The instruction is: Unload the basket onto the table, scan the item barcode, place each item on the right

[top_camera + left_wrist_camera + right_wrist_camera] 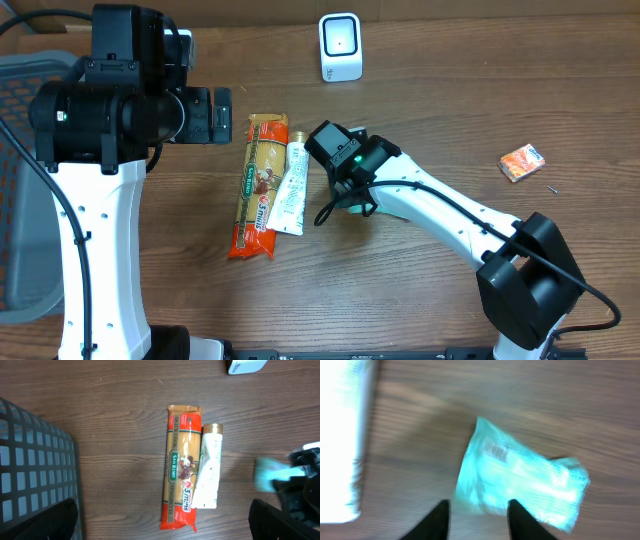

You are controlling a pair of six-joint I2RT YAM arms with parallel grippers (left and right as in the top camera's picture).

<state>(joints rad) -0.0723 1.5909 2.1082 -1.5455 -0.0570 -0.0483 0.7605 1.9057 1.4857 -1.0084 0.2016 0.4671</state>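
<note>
The packet [520,477] is teal, glossy and crinkled, with pale print too blurred to read. It is a little above the surface [420,300], just right of the white tube [291,185] and the pasta pack [258,185], its long axis running from upper left to lower right in the right wrist view. The right end effector [479,503] stands partly apart, the packet's near edge between its tips. The left end effector [221,114] is spread wide over nothing. The surface is brown wood grain, with a white scanner [340,46] at the far edge, an orange packet [521,161] and a grey basket [25,150].
</note>
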